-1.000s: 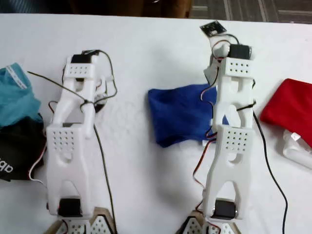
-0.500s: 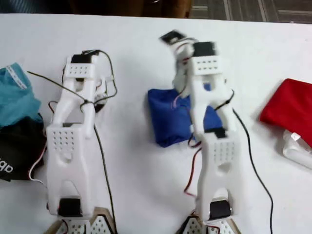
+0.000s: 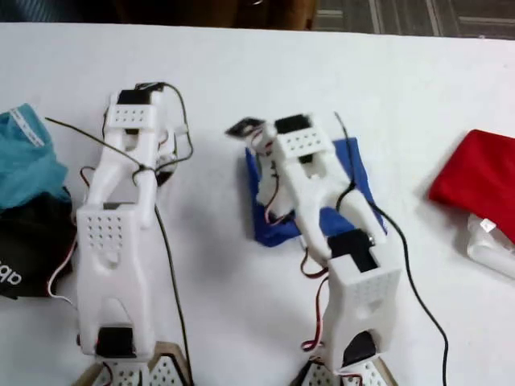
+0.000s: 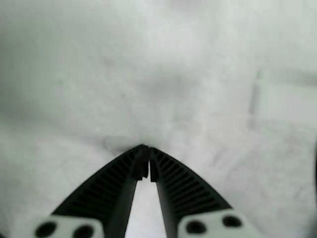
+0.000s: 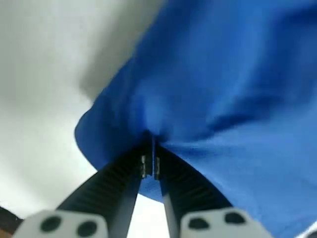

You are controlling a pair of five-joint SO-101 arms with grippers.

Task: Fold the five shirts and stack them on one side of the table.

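A blue shirt (image 3: 273,229) lies bunched on the white table (image 3: 217,72) near the middle, and the right arm (image 3: 310,173) stretches over it. In the right wrist view my right gripper (image 5: 149,166) is shut, its tips touching a crease of the blue shirt (image 5: 223,99) close to the cloth's edge. A red shirt (image 3: 479,177) sits at the right edge. At the left edge a teal shirt (image 3: 28,161) rests beside a black shirt (image 3: 32,245). My left gripper (image 4: 145,168) is shut with nothing in it, tips just above bare table.
The left arm (image 3: 121,225) stands between the left pile and the blue shirt, with cables trailing beside it. A white object (image 3: 491,245) lies just in front of the red shirt. The far edge of the table is bare.
The right arm has swung left and drawn back, from beyond the blue shirt's right side to over its left part. More blue cloth now shows at its right. The left arm has not moved.
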